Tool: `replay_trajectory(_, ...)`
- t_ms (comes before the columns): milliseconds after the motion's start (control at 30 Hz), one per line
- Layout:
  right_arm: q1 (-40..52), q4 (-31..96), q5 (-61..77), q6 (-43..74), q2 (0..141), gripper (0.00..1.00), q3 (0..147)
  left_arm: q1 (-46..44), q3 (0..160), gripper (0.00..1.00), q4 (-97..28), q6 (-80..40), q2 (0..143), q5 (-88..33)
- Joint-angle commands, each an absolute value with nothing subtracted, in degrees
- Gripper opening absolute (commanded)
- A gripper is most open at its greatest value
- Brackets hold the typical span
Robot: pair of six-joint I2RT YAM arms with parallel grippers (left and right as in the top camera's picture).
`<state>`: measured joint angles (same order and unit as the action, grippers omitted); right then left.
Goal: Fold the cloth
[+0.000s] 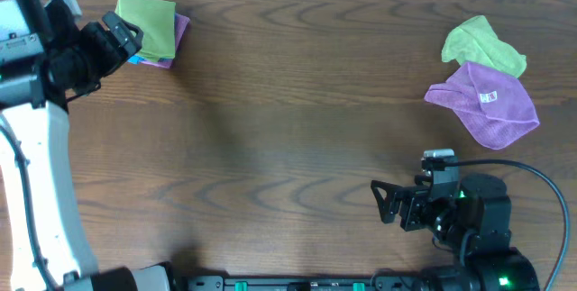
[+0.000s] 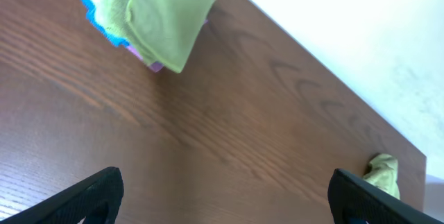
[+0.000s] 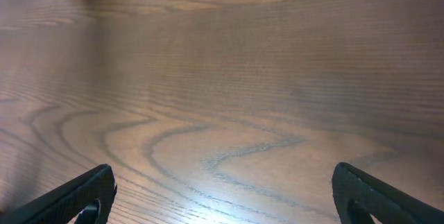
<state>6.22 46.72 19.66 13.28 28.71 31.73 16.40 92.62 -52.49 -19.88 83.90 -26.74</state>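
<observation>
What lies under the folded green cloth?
Edges of a purple cloth and a blue cloth stick out under the green cloth; the rest of both is covered.

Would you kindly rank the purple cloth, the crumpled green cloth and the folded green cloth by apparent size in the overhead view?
Largest: purple cloth.
Then crumpled green cloth and folded green cloth, too alike to rank.

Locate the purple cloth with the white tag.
Overhead, the purple cloth lies crumpled on the right side of the table, against the crumpled green cloth, ahead of the right gripper.
</observation>
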Motion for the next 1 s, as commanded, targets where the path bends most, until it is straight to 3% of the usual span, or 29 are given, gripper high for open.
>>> replay_trajectory(0, 5.80, 46.76, 19.51, 14.15, 28.45, 0.99, 31.42, 16.47, 93.60, 0.95, -52.88, -16.19, 79.57, -28.60)
replay_trajectory(533, 5.80, 46.76, 19.51, 14.15, 28.45, 0.99, 31.42, 16.47, 93.58, 0.95, -71.77, -2.22, 61.98, -27.03)
replay_trajectory(967, 5.80, 46.76, 19.51, 14.15, 28.45, 0.99, 31.42, 16.43, 81.95, 0.95, -70.24, 4.21, 46.37, -21.43)
